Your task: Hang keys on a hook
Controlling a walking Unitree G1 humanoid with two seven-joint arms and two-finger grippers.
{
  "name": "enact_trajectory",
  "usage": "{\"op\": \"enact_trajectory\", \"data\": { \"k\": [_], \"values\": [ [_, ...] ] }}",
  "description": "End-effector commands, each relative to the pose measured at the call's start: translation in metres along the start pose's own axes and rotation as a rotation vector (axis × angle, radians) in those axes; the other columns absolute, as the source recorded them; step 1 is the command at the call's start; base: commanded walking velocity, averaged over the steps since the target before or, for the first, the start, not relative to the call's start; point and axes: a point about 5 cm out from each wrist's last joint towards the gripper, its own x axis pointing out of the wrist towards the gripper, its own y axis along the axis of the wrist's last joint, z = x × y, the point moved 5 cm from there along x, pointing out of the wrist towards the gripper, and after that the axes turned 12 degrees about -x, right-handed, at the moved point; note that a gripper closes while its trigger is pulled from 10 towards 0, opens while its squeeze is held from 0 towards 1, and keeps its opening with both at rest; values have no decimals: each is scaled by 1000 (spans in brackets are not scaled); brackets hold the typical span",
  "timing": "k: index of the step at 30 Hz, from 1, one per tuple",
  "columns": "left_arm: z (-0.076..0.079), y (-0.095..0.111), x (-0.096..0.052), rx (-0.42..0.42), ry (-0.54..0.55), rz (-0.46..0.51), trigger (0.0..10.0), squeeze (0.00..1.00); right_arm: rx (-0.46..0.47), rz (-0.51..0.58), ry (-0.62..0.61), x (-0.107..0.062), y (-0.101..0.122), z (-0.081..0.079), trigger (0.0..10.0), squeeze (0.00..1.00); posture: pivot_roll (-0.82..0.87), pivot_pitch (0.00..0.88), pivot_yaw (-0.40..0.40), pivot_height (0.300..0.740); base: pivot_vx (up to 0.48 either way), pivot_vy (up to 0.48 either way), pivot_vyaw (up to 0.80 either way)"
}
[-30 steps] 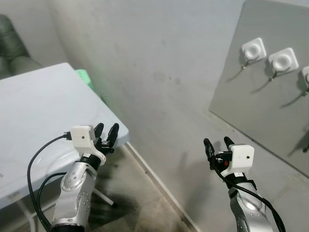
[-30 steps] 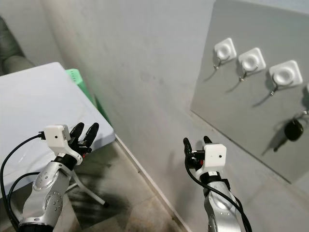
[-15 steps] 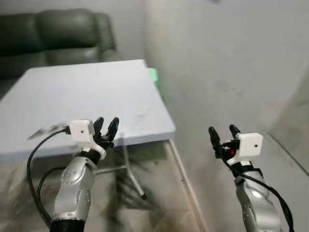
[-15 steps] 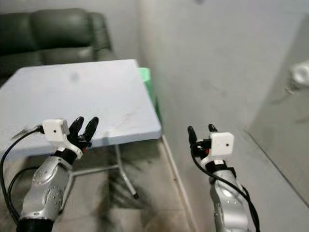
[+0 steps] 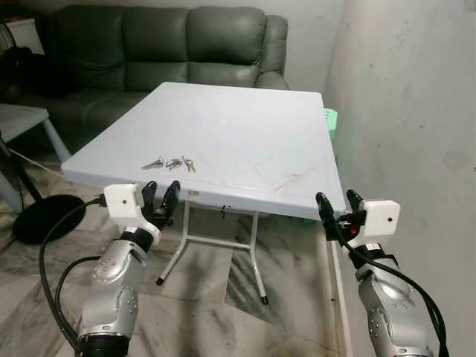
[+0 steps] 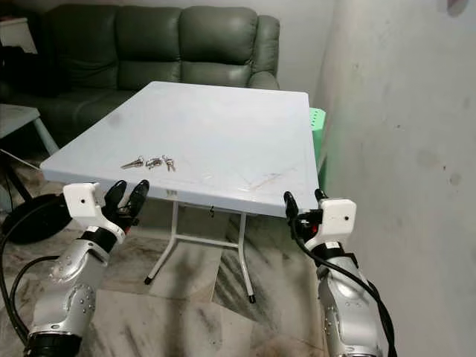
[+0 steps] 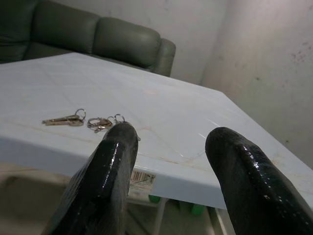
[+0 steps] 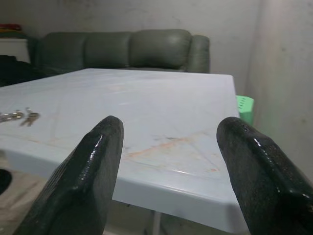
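A bunch of silver keys (image 5: 171,163) lies on the pale blue folding table (image 5: 245,134), near its front left edge; the same keys (image 7: 93,121) lie just beyond my left fingers. My left gripper (image 5: 161,195) hangs open in front of the table's front edge, a short way higher than the keys. My right gripper (image 5: 338,204) is open too, empty, by the table's front right corner. In the right wrist view the keys (image 8: 19,116) sit far off to the side.
A dark green sofa (image 5: 163,44) stands behind the table. A bare grey wall (image 5: 416,111) runs along the right, with a green stool (image 5: 331,120) between it and the table. A black fan base (image 5: 41,218) rests on the floor at left. The table's metal legs (image 5: 223,245) stand ahead.
The camera has swung left from the wall with the hooks to face the table and sofa. Both arms keep the same raised pose with fingers apart.
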Motion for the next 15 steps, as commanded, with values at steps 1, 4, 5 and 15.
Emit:
{"op": "enact_trajectory", "data": {
  "k": [1, 4, 5, 15],
  "values": [
    [4, 2, 5, 3, -5, -2, 10000, 0, -5, 5, -7, 2, 4, 3, 10000, 0, 177, 0, -14, 736, 0, 322, 0],
    [3, 2, 6, -6, 0, -1, 10000, 0, -3, 4, -6, 3, 4, 3, 10000, 0, 177, 0, -14, 736, 0, 354, 0],
    [3, 2, 6, -8, 0, 0, 10000, 0, -2, 5, -5, 2, 4, 3, 10000, 0, 177, 0, -14, 736, 0, 375, 0],
    [2, 4, 7, -27, 8, 10, 10000, 0, 3, 1, 11, 2, 5, 0, 10000, 0, 175, 0, -20, 736, 0, 461, 0]
  ]
}}
